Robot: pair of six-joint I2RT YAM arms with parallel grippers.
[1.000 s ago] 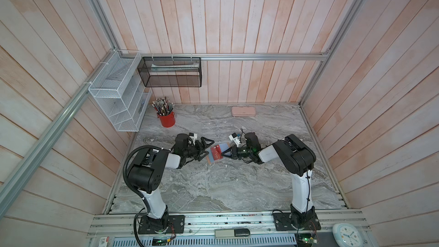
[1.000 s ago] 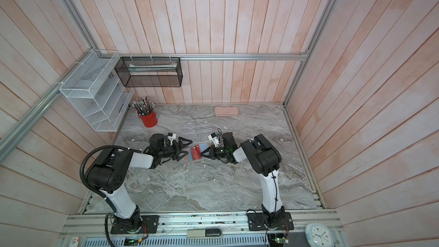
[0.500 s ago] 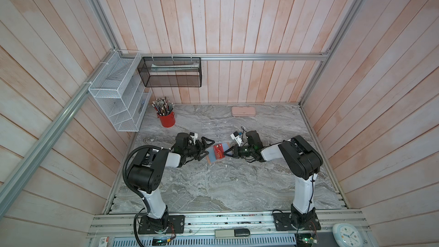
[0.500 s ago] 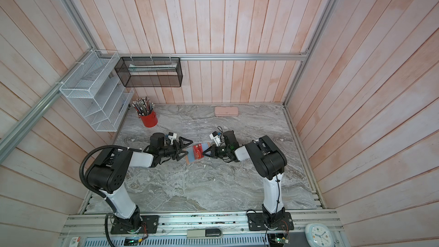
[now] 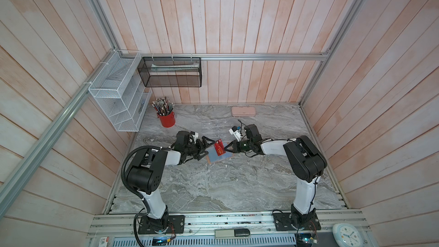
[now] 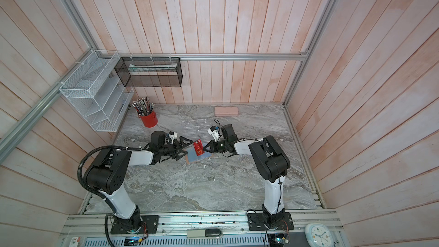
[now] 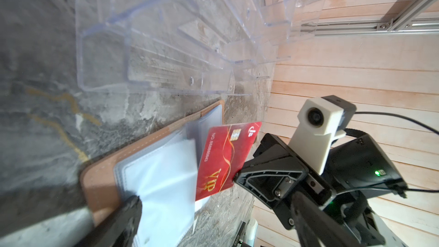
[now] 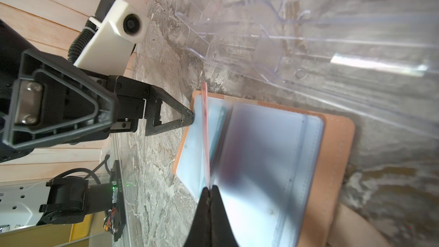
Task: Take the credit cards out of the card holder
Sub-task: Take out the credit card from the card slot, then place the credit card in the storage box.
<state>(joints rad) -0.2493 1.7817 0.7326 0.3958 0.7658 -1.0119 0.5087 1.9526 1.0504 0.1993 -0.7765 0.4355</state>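
- My right gripper is pinched together on an edge of the red card. The card stands tilted up over the open card holder.
- From the right wrist I get that card edge-on only, as a thin pink line. Its face and the "VIP" lettering read from the left wrist and the top views.
- I cannot tell whether the card's far edge is clear of the sleeves or tucked into one, because a frosted flap overlaps it there.
- My left gripper is spread wide. One finger touches the holder's corner by a sleeve.
- In the left wrist view both fingers show, blurred, one resting on a sleeve. Its partner is at the lower right.
- The holder lies flat and open on the table, between the two arms and just beside the clear rack. In both top views the grippers and the card cover much of it.
- A teal strip shows within a sleeve, too blurred to read. I cannot name the dark smear behind the nearer frosted sleeve.
- One end of the holder runs off the right wrist frame, so that part is cut off.
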